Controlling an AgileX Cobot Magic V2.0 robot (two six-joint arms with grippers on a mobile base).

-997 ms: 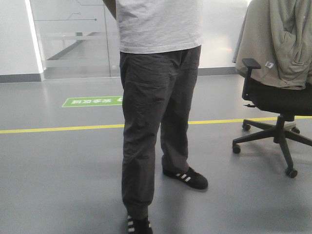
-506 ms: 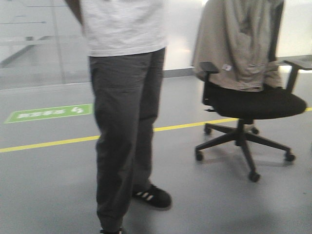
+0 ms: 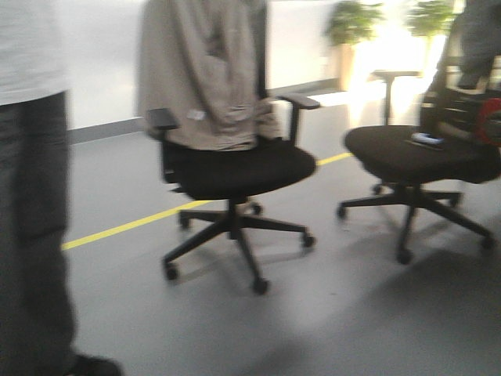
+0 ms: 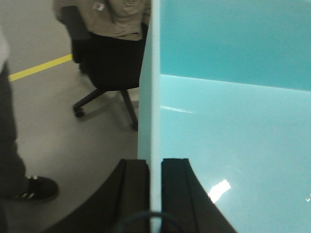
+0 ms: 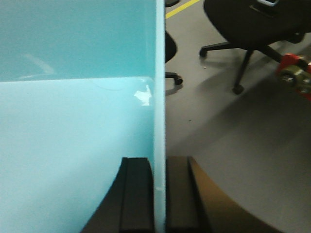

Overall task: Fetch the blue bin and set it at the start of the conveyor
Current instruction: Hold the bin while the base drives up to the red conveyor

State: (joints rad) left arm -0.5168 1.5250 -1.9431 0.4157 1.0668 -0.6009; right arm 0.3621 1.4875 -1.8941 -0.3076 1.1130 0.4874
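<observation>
Blur over front view: person (image 3: 31,196) cut off at left edge. Red object (image 5: 294,73) unclear. Bin (image 4: 233,39) held over floor near chair (image 3: 235,168); left gripper (image 4: 155,162) clamped on one wall, right gripper (image 5: 159,162) on opposite wall. Inside, only glossy base.

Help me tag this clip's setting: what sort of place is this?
Likely an office or lab floor: wheeled office chairs, a yellow line on smooth grey flooring, and potted plants at the back.
</observation>
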